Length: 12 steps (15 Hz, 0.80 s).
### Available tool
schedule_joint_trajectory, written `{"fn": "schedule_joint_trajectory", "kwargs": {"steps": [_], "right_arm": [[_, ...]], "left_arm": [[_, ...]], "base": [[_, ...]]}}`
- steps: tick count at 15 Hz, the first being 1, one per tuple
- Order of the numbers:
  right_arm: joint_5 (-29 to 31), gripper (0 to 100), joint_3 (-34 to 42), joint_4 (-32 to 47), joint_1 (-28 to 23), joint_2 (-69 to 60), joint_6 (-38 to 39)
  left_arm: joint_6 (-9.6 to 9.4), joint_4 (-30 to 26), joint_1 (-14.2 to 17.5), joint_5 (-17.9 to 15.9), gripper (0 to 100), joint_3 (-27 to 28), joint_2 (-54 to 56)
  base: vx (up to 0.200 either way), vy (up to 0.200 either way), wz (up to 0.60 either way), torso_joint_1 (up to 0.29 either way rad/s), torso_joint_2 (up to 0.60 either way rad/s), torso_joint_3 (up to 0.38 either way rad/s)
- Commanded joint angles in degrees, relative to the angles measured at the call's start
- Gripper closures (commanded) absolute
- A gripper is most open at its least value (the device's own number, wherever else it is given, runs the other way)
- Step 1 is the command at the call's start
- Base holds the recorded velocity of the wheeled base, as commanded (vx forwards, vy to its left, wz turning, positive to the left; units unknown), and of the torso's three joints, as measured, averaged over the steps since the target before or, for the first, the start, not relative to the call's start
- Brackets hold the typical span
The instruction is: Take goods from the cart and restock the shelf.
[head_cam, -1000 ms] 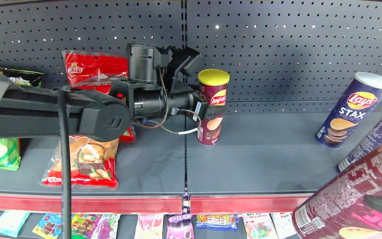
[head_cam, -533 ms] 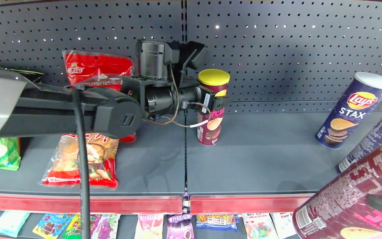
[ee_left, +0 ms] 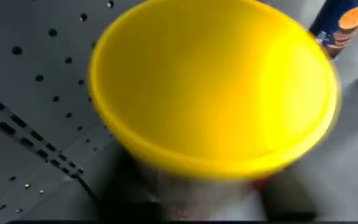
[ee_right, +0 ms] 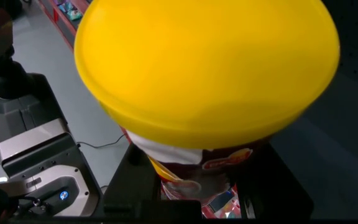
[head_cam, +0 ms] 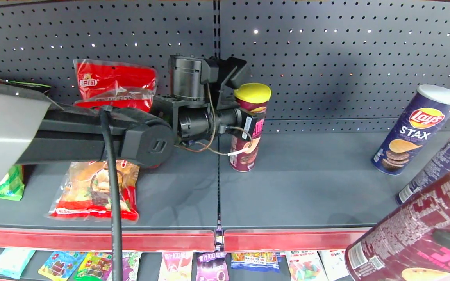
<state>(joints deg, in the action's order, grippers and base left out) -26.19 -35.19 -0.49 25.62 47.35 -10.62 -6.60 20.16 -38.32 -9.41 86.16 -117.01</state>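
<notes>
left pincer: the left pincer (head_cam: 254, 125) is closing around the middle of the maroon can (head_cam: 244, 158), one finger (head_cam: 257, 119) is lying across its front.
maroon can: it is standing on the grey shelf (head_cam: 307, 187) near the back wall, just right of the shelf seam, and it is leaning a little, its yellow lid (ee_left: 213, 87) tipping to the robot's right.
right pincer: the right pincer (head_cam: 449, 242) is clamping a second maroon can (head_cam: 404, 238) low at the right, in front of the shelf edge.
blue can: a blue can (head_cam: 416, 128) is standing at the right side of the shelf, well apart from the maroon can.
bags: a red bag (head_cam: 115, 82) is leaning on the back wall behind the left arm, a peanut bag (head_cam: 92, 195) is lying flat in front of it.
</notes>
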Motion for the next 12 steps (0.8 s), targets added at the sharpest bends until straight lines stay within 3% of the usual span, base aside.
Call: {"fn": "schedule_joint_trajectory", "kwargs": {"steps": [1,4,7,12], "right_arm": [[0.0,100,0.0,0.0,0.0,0.0,0.0],[0.0,100,0.4,0.0,0.0,0.0,0.0],[0.0,100,0.6,0.0,-0.2,0.1,0.0],[0.0,100,0.7,0.1,-0.2,0.0,0.0]], "left_arm": [[0.0,0.0,0.1,-1.8,100,-2.8,2.6],[-0.44,0.1,0.4,-6.6,100,-11.2,9.2],[-1.05,0.1,3.1,-11.8,100,-12.3,12.3],[-1.05,-0.4,3.2,-20.1,100,-13.8,14.4]], "base": [[0.0,0.0,0.0,0.0,0.0,0.0],[0.0,0.0,0.0,0.0,0.0,0.0],[0.0,0.0,0.0,0.0,0.0,0.0],[0.0,0.0,0.0,0.0,0.0,0.0]]}}
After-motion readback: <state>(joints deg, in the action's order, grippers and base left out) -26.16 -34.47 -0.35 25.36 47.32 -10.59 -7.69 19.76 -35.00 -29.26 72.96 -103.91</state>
